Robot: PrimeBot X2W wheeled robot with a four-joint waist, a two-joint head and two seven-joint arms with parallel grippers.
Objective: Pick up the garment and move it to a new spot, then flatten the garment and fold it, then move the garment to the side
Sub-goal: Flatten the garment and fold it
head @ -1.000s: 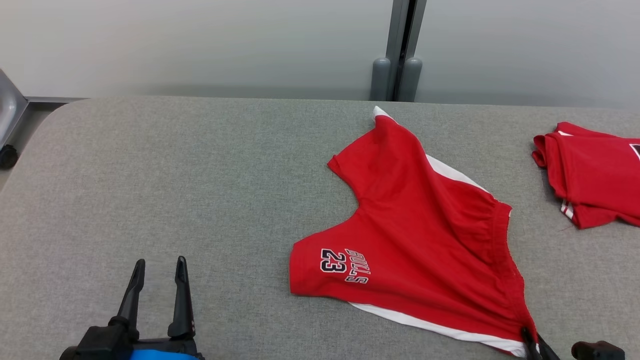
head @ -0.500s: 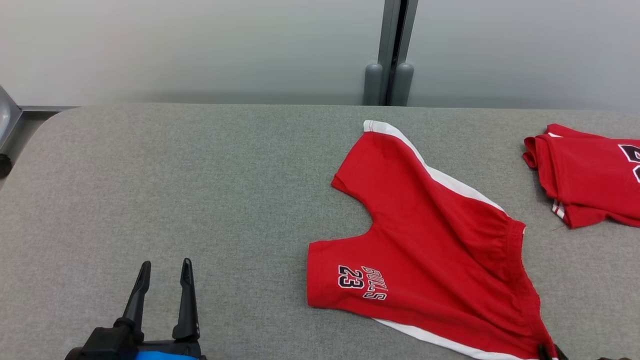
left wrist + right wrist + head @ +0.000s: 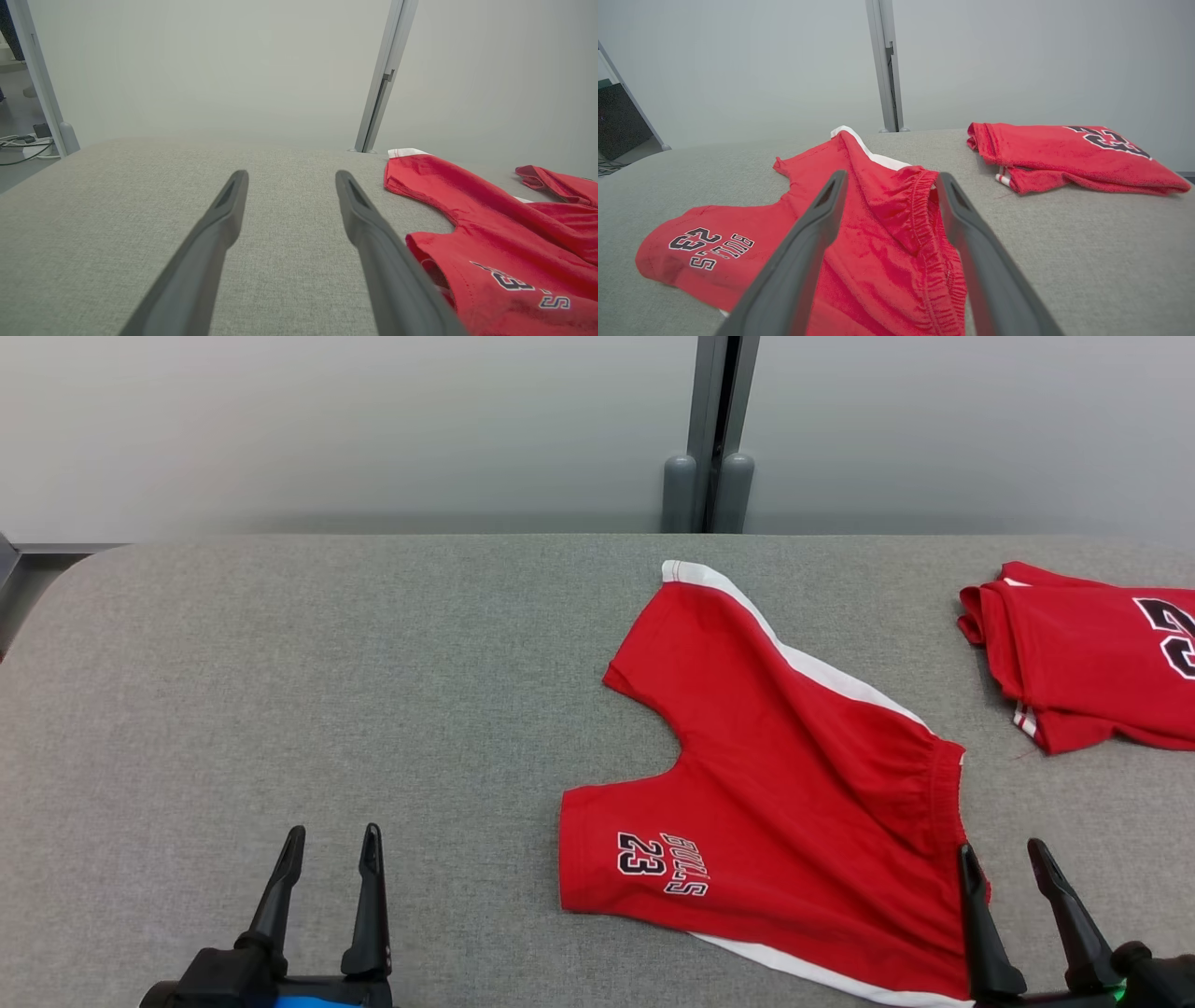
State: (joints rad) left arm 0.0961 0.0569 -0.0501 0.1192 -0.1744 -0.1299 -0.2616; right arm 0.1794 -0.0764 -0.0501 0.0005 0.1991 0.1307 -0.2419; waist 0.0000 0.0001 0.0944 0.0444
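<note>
Grey worktop (image 3: 373, 663), red shorts (image 3: 794, 803) just left of right gripper (image 3: 998, 847), now released after clamping waistband, left gripper (image 3: 334, 830) spread, empty.

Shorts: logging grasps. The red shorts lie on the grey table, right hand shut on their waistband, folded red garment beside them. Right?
No: the right hand is open, fingers apart over the waistband, as the right wrist view shows. The red shorts lie on the grey table, folded red garment beside them.

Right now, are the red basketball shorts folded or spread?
Spread, unfolded: the red fabric shorts lie with both legs apart, waistband bunched.
</note>
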